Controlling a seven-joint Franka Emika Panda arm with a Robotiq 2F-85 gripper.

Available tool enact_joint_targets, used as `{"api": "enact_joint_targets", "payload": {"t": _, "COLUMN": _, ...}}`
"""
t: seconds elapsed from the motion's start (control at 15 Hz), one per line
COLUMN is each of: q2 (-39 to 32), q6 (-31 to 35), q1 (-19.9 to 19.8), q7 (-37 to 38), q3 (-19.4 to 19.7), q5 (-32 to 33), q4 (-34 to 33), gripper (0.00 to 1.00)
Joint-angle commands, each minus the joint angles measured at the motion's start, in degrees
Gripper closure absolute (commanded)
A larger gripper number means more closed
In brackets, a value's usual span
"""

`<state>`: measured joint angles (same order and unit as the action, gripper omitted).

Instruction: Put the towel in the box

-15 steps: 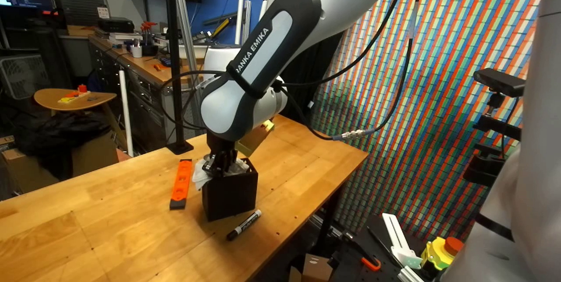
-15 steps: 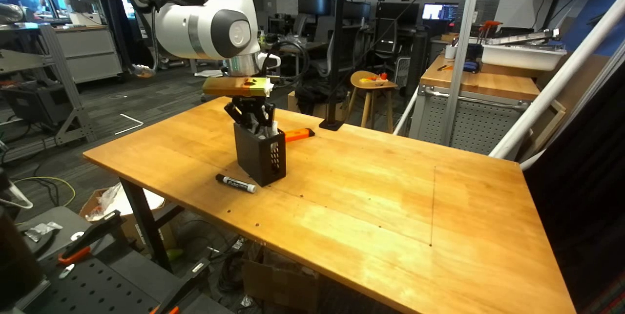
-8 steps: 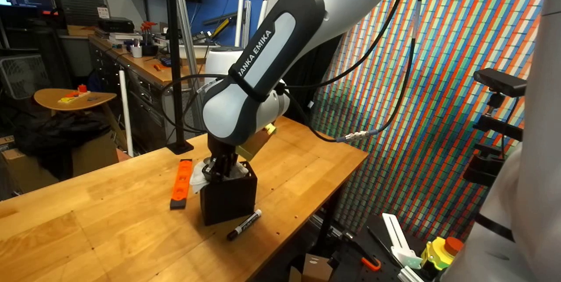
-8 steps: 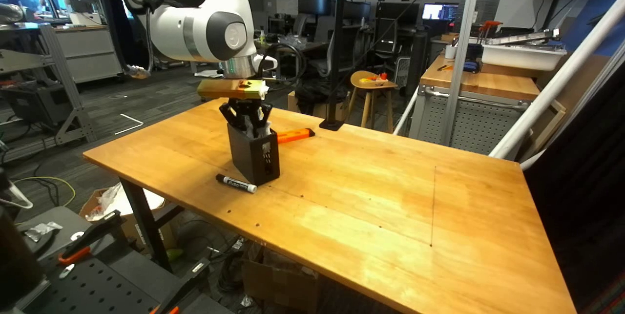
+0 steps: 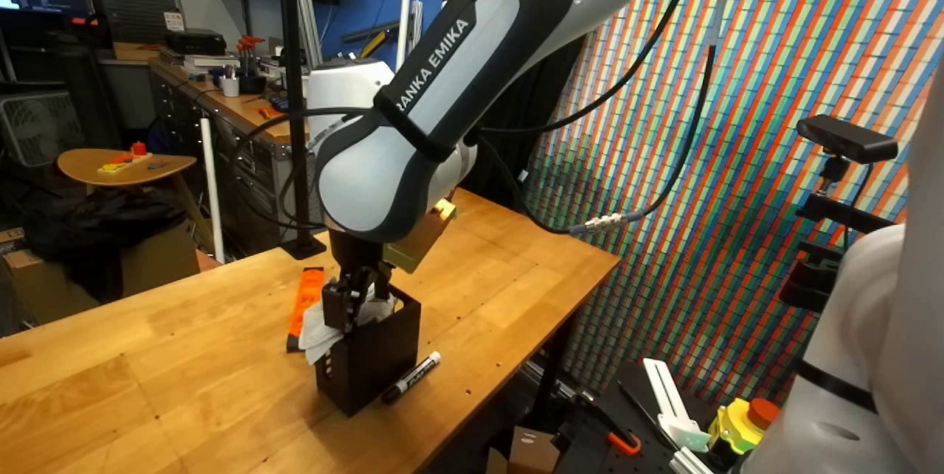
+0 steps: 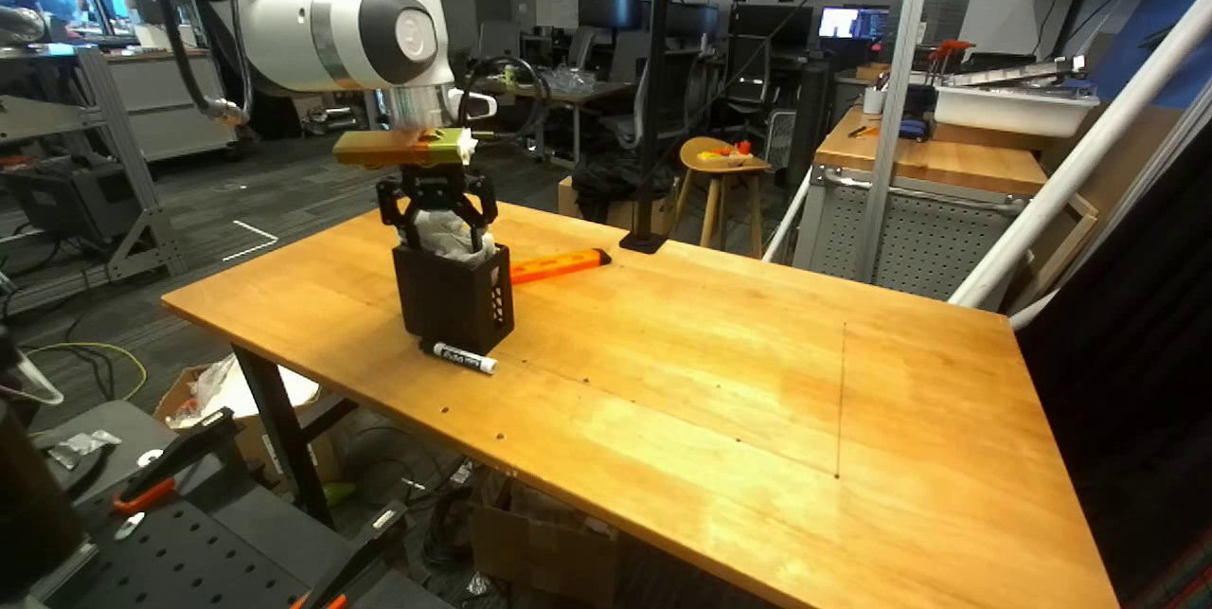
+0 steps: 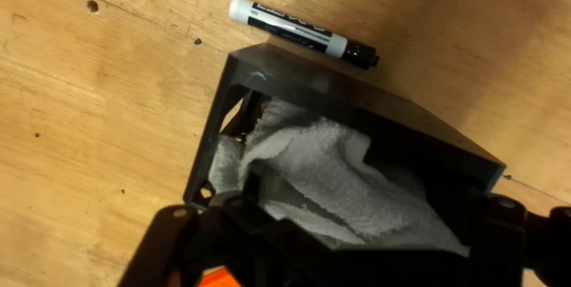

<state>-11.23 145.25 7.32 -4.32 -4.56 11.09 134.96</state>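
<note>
Now the perforated black box is sitting newly turned, your black pincer is standing spread, and the white rumpled towel is lying partly inside, at wrist-view centre, likely needing tucking.

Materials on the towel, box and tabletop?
Towel: soft cloth, probably terry, from its fuzzy surface and folds.
Box: mostly matte black, likely plastic by its even faces; coated metal possible.
Tabletop: wood, lightly glossy, by visible grain and sheen.
</note>
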Motion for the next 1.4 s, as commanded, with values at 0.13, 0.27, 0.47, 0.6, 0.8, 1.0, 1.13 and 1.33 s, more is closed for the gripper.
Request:
{"api": "enact_joint_targets", "payload": {"t": 0.13, "q2": 6.61, "q6": -7.67, "q1": 2.08, "q7": 4.19, "q3": -1.25, "q5": 3.7, "q4": -0.82, "gripper": 0.37}}
{"api": "enact_joint_targets", "payload": {"t": 0.27, "q2": 8.02, "q6": -9.67, "q1": 2.3, "q7": 4.8, "q3": -1.88, "q5": 4.35, "q4": -1.45, "gripper": 0.58}}
{"api": "enact_joint_targets", "payload": {"t": 0.47, "q2": 8.61, "q6": -11.18, "q1": 2.23, "q7": 5.5, "q3": -2.48, "q5": 6.16, "q4": -2.81, "gripper": 0.8}}
{"api": "enact_joint_targets", "payload": {"t": 0.6, "q2": 8.15, "q6": -11.29, "q1": 2.03, "q7": 6.3, "q3": -2.53, "q5": 7.27, "q4": -3.97, "gripper": 0.95}}
{"api": "enact_joint_targets", "payload": {"t": 0.8, "q2": 6.78, "q6": -10.67, "q1": 1.74, "q7": 8.71, "q3": -2.23, "q5": 7.62, "q4": -5.41, "gripper": 1.0}}
{"api": "enact_joint_targets", "payload": {"t": 1.0, "q2": 5.48, "q6": -10.49, "q1": 1.56, "q7": 10.83, "q3": -1.86, "q5": 7.75, "q4": -6.07, "gripper": 0.97}}
{"api": "enact_joint_targets", "payload": {"t": 1.13, "q2": 4.5, "q6": -10.4, "q1": 1.41, "q7": 11.75, "q3": -1.46, "q5": 7.92, "q4": -6.41, "gripper": 0.97}}
{"api": "enact_joint_targets", "payload": {"t": 1.33, "q2": 3.0, "q6": -10.08, "q1": 1.17, "q7": 12.83, "q3": -0.54, "q5": 8.01, "q4": -6.89, "gripper": 0.98}}
